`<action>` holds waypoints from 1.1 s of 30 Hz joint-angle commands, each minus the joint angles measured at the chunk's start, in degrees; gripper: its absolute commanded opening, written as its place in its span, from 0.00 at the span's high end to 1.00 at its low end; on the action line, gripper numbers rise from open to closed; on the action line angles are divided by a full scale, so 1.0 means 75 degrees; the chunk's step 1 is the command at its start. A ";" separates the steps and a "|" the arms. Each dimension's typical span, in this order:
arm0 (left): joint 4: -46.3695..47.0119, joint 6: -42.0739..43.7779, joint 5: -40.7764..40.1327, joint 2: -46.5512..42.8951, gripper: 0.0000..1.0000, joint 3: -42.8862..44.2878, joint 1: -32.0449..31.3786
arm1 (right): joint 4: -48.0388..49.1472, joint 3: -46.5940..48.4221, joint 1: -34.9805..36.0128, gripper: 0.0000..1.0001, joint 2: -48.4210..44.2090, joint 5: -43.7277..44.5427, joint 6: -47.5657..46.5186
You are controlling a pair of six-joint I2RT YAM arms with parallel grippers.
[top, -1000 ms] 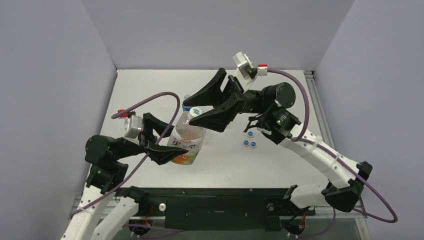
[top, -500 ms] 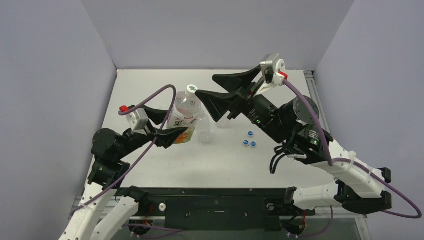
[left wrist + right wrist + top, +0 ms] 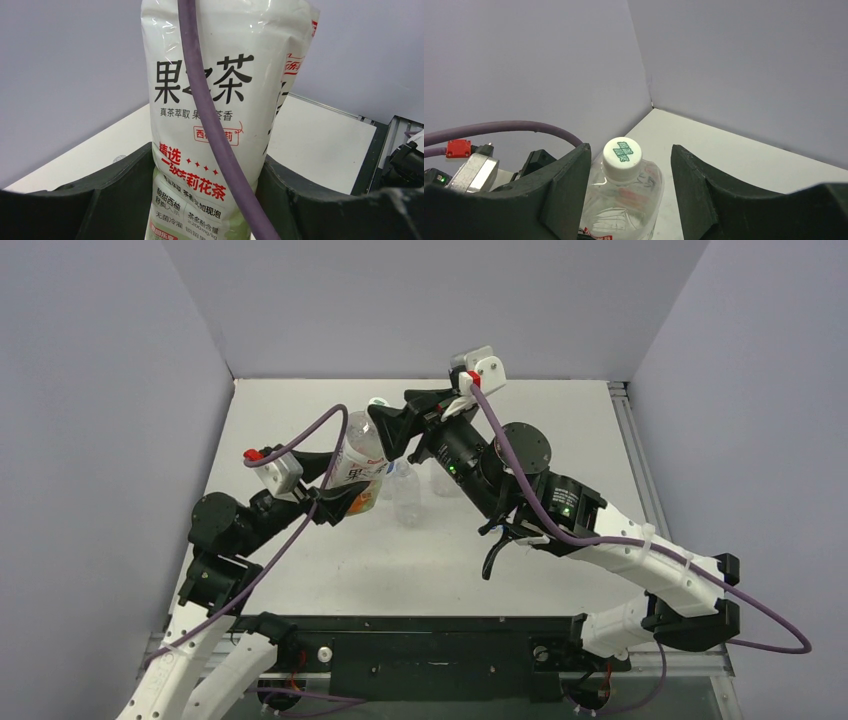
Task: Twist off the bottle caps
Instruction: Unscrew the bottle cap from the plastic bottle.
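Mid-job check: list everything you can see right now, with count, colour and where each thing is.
labelled bottle: 1, clear with a white, red and green label, held in the left gripper
white cap: 1, white with green print, on top of the labelled bottle
plain bottles: 3, clear, standing mid-table, one partly behind the right arm
table: 1, white
cables: 2, purple, one along each arm
left gripper: 1, black, shut on the labelled bottle's body
right gripper: 1, black, open, jaws either side of the white cap, not touching it
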 commanded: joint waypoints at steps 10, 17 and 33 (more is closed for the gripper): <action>0.0039 0.0160 -0.0788 -0.0032 1.00 0.0099 0.0012 | 0.0341 0.0378 -0.0240 0.47 0.0252 -0.0605 0.0614; 0.0018 0.0181 -0.0813 -0.0058 1.00 0.0069 0.0008 | 0.0269 0.0465 -0.0441 0.59 0.0389 -0.0903 0.0863; -0.0006 0.0107 -0.0744 -0.0111 1.00 0.0059 0.0007 | 0.0269 0.0312 -0.1187 1.00 0.0228 -0.2557 0.1444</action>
